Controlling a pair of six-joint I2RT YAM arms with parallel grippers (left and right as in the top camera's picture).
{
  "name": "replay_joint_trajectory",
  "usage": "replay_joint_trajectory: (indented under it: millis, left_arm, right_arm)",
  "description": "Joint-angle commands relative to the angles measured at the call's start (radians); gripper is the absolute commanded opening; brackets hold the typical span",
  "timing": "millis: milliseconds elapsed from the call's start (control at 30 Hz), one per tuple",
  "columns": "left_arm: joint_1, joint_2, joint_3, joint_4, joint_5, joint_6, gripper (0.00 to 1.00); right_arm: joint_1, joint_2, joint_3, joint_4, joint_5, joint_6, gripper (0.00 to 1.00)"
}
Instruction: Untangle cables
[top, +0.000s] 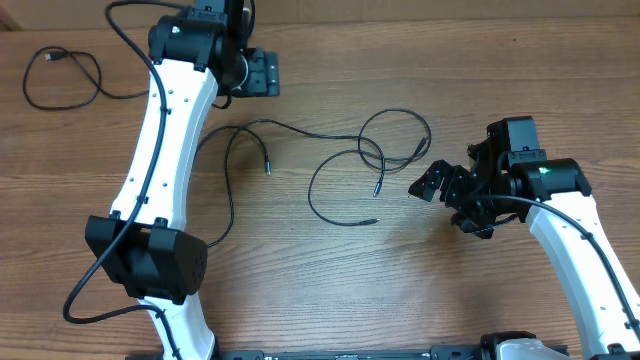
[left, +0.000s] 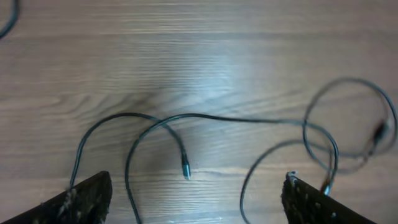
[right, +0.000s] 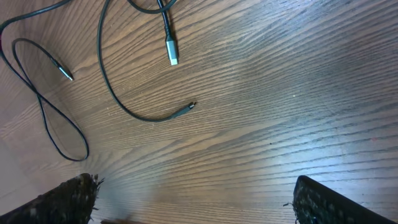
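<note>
Three thin black cables lie on the wooden table. One cable (top: 55, 57) lies looped alone at the far left. A long cable (top: 300, 131) runs from the left arm to a loop in the middle, and it also shows in the left wrist view (left: 249, 120). A curved cable (top: 311, 195) crosses that loop, with silver-tipped plugs in the right wrist view (right: 173, 57). My left gripper (top: 257, 73) (left: 196, 199) is open and empty, above the table behind the cables. My right gripper (top: 440, 185) (right: 199, 205) is open and empty, just right of the loop.
The left arm (top: 160, 150) stretches from the front left to the back across the table's left part. A thicker black wire (top: 90, 290) hangs by its base. The right arm (top: 580, 230) stands at the front right.
</note>
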Motion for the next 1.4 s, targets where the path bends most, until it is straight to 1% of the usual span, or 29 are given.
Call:
replay_joint_trajectory:
  millis: [0,33,67,133,167,233,267,333,367,400,500,567,633,700,867,900,933,1000,1033,1067,1100,1167,1200,1233,1267,1300,1367]
  left_arm:
    - [-0.012,-0.008,-0.005,-0.003,0.077,0.239,0.89]
    - [-0.012,-0.002,-0.005,-0.003,0.079,0.284,0.91]
    - [-0.012,0.003,-0.005,-0.003,0.081,0.329,0.95]
    - [-0.012,0.024,-0.005,-0.006,0.080,0.392,0.95]
    - [-0.012,0.039,-0.005,-0.010,0.080,0.422,0.95]
    - [-0.012,0.070,-0.005,-0.011,0.077,0.491,0.89]
    - [-0.012,0.093,-0.005,-0.013,0.061,0.519,0.89]
    - [-0.011,0.129,-0.005,-0.015,0.002,0.536,0.93]
    - [-0.011,0.164,-0.005,-0.014,-0.078,0.553,0.91]
    - [-0.011,0.184,-0.005,-0.014,-0.113,0.562,0.89]
    - [-0.010,0.239,-0.005,-0.007,-0.115,0.610,0.87]
    - [-0.010,0.274,-0.005,0.006,-0.101,0.615,0.86]
    - [-0.010,0.304,-0.005,0.008,-0.094,0.615,0.79]
    - [-0.010,0.335,-0.005,0.008,-0.096,0.615,0.74]
    - [-0.005,0.406,-0.005,-0.008,-0.098,0.620,0.73]
    - [-0.004,0.418,-0.005,-0.014,-0.099,0.620,0.72]
    - [-0.003,0.426,-0.005,-0.014,-0.100,0.620,0.68]
    - [0.003,0.441,-0.005,-0.011,-0.105,0.623,0.66]
    - [0.006,0.443,-0.005,-0.008,-0.105,0.623,0.63]
    - [0.010,0.443,-0.005,-0.001,-0.105,0.623,0.57]
    - [0.014,0.443,-0.005,0.004,-0.105,0.622,0.46]
    - [0.021,0.443,-0.002,0.006,-0.105,0.622,0.42]
    - [0.025,0.443,-0.001,0.005,-0.105,0.622,0.37]
    - [0.028,0.443,0.000,0.005,-0.105,0.621,0.29]
    - [0.030,0.440,0.003,0.002,-0.105,0.610,0.18]
    - [0.031,0.438,0.009,-0.001,-0.105,0.597,0.11]
    - [0.031,0.429,0.025,-0.007,-0.105,0.566,0.04]
  right_arm:
    - [0.006,-0.001,-0.004,0.003,0.005,0.003,1.00]
    - [0.006,-0.001,-0.004,0.003,0.005,0.003,1.00]
    - [0.006,-0.001,-0.004,0.003,0.005,0.003,1.00]
    - [0.006,-0.001,-0.004,0.006,0.005,0.003,1.00]
    - [0.006,-0.001,-0.004,0.007,0.005,0.003,1.00]
    - [0.006,-0.001,-0.004,0.006,0.005,0.003,1.00]
    - [0.006,-0.001,-0.004,0.005,0.005,0.003,1.00]
    - [0.006,-0.001,-0.004,0.001,0.005,0.003,1.00]
    - [0.006,-0.001,-0.004,-0.004,0.005,0.003,1.00]
    - [0.006,-0.001,-0.004,-0.006,0.005,0.003,1.00]
    - [0.006,-0.001,-0.004,-0.006,0.005,0.003,1.00]
    - [0.006,-0.001,-0.004,-0.004,0.005,0.003,1.00]
    - [0.006,-0.001,-0.004,-0.002,0.005,0.003,1.00]
    - [0.006,-0.001,-0.004,0.000,0.005,0.003,1.00]
    - [0.006,-0.001,-0.004,0.006,0.005,0.004,1.00]
    - [0.006,-0.001,-0.004,0.007,0.005,0.003,1.00]
    - [0.006,-0.001,-0.004,0.008,0.005,0.004,1.00]
    - [0.006,-0.001,-0.004,0.011,0.006,0.004,1.00]
    - [0.006,-0.001,-0.004,0.012,0.006,0.004,1.00]
    - [0.006,-0.001,-0.004,0.014,0.005,0.004,1.00]
    - [0.006,-0.001,-0.004,0.015,0.005,0.004,1.00]
    - [0.006,-0.001,-0.004,0.015,0.005,0.004,1.00]
    - [0.006,-0.001,-0.004,0.015,0.005,0.003,1.00]
    - [0.006,-0.001,-0.004,0.015,0.005,0.004,1.00]
    - [0.006,-0.001,-0.004,0.015,0.005,0.004,1.00]
    - [0.006,-0.001,-0.004,0.015,0.005,0.003,1.00]
    - [0.006,-0.001,-0.004,0.015,0.005,0.003,1.00]
